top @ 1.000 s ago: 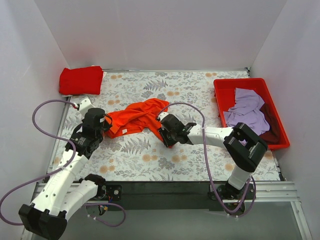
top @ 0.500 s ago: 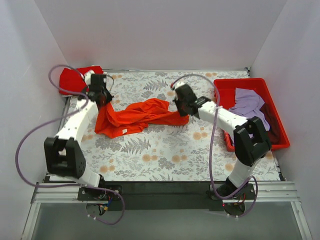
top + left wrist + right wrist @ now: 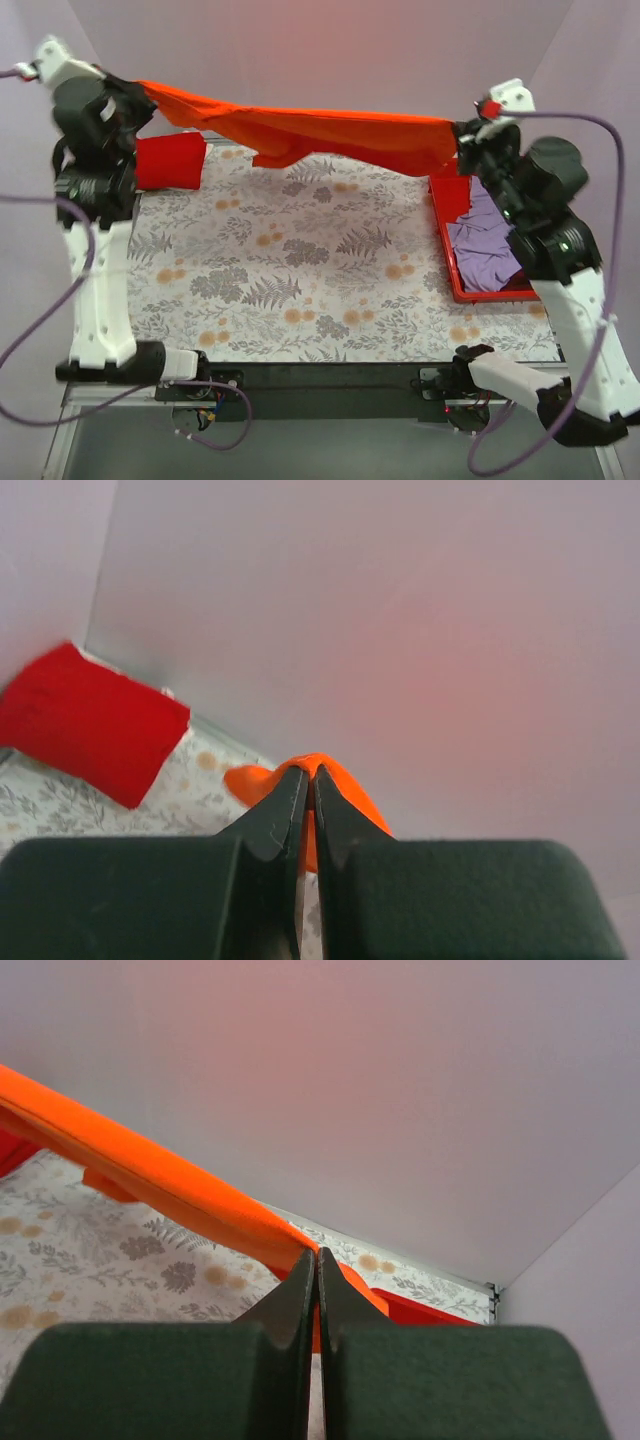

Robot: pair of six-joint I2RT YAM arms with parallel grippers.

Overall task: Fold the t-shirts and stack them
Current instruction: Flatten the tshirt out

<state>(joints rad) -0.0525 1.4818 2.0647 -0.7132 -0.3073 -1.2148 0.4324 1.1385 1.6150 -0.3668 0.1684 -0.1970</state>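
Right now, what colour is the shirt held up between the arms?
The shirt is bright orange; top view.

I am finding no text, label, brand, number or sign that can be read, whether on the orange t-shirt (image 3: 340, 135), the red bin (image 3: 447, 262) or the floral table cover (image 3: 300, 270).

stretched tee (image 3: 340, 135) — above table (image 3: 300, 280) | folded tee (image 3: 170, 162) far-left | bin (image 3: 490, 294) right (loose tee (image 3: 485, 250) inside)
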